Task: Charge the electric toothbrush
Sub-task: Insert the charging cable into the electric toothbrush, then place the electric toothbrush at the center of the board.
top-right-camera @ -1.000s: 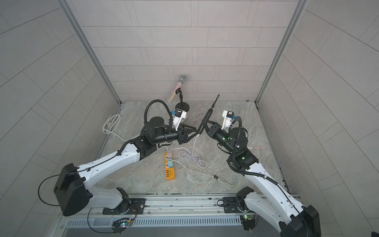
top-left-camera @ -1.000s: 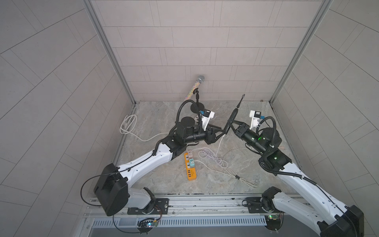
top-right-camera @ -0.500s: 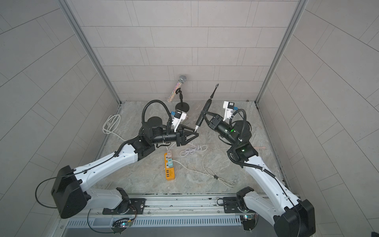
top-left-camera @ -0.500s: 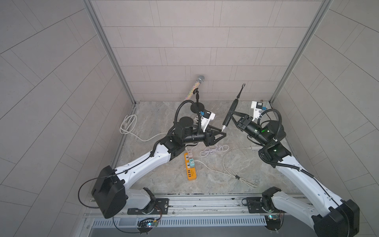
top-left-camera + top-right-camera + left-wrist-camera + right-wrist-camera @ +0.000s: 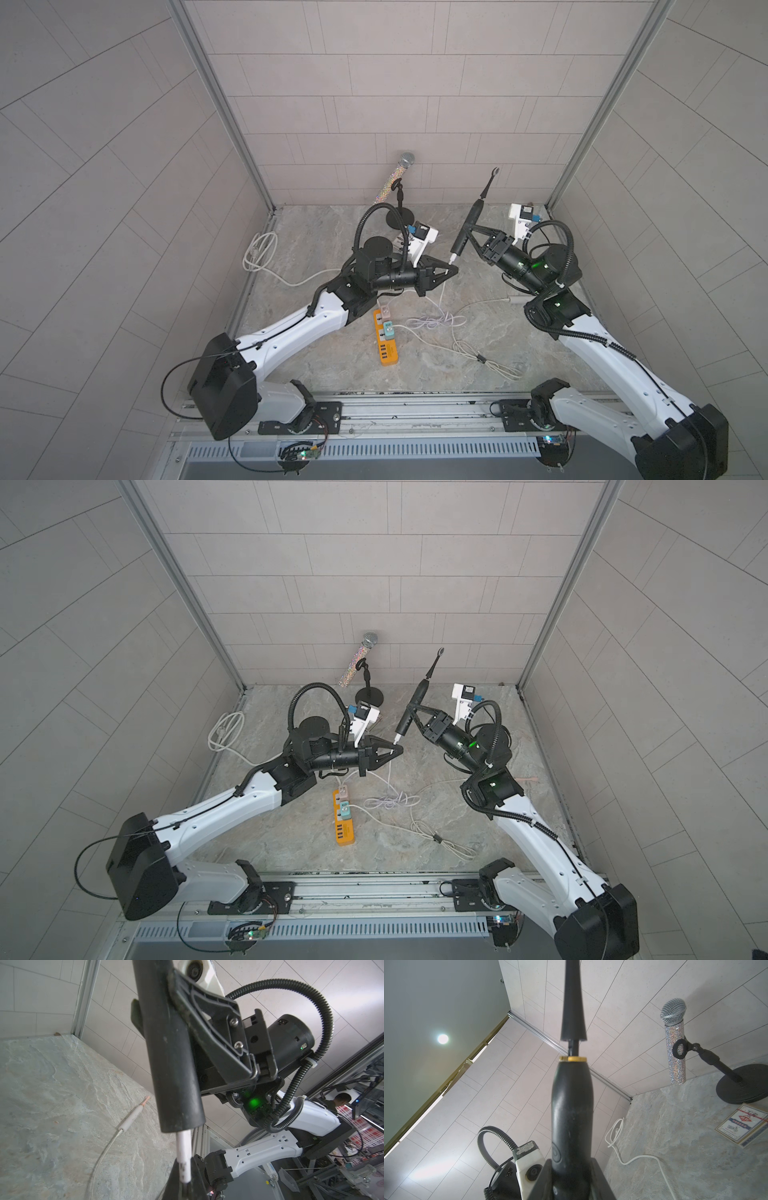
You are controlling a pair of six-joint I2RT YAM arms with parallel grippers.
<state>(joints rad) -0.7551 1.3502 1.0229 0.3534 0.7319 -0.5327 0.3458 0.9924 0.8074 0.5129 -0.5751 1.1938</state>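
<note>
The right gripper (image 5: 464, 235) is clenched round the lower handle of the black toothbrush (image 5: 476, 207), holding it in the air above the table (image 5: 316, 232). The toothbrush is tilted, with its head up toward the back wall and its base down toward the left gripper (image 5: 455, 271). The right wrist view shows the handle (image 5: 572, 1115) wedged between the two fingers (image 5: 601, 1180).

The left gripper is clamped on a white plug (image 5: 451, 261), and the plug points up at the toothbrush's base. In the left wrist view the plug (image 5: 184, 1155) rises from between the fingers and meets the underside of the handle (image 5: 172, 1053); whether it is fully seated I cannot tell. Both top views show the same meeting just above the left gripper's tips (image 5: 400, 751).

The cable (image 5: 441, 297) hangs from the plug to a loose tangle beside the orange strip (image 5: 387, 345). A mic (image 5: 401, 174) stands by the back wall
</note>
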